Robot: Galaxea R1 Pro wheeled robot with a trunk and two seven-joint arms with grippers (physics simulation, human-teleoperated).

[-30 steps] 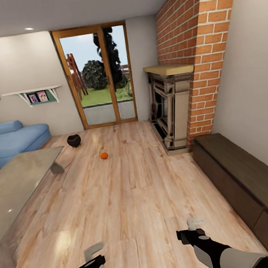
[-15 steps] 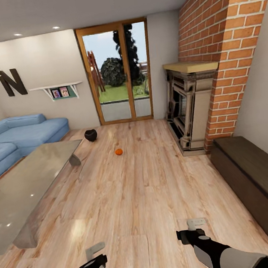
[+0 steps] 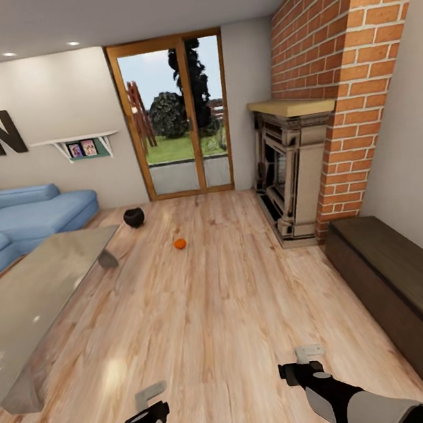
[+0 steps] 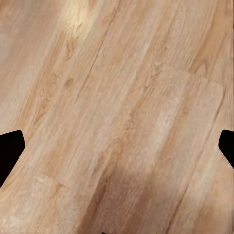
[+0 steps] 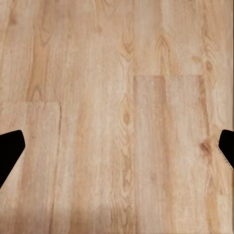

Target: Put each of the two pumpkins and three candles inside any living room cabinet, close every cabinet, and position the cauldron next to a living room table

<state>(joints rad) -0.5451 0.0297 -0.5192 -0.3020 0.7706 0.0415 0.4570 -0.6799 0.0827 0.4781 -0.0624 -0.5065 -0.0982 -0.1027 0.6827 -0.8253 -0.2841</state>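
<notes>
A small orange pumpkin (image 3: 180, 244) lies on the wooden floor far ahead. Beyond it to the left, the black cauldron (image 3: 134, 217) stands on the floor near the far corner of the glossy table (image 3: 34, 301). The long dark-brown cabinet (image 3: 403, 280) runs along the right wall with its front flush. The candles are out of view. My left gripper (image 3: 150, 395) (image 4: 117, 151) and right gripper (image 3: 307, 359) (image 5: 117, 151) hang low in front of me, both open over bare floor and holding nothing.
A blue sofa (image 3: 28, 216) sits behind the table at the left. A stone fireplace (image 3: 287, 172) under a brick chimney (image 3: 348, 80) stands at the right, beyond the cabinet. Glass doors (image 3: 175, 121) close the far wall. Open floor (image 3: 213, 307) lies between table and cabinet.
The camera has turned left and then a little back right. Both grippers keep their places in the view and stay open.
</notes>
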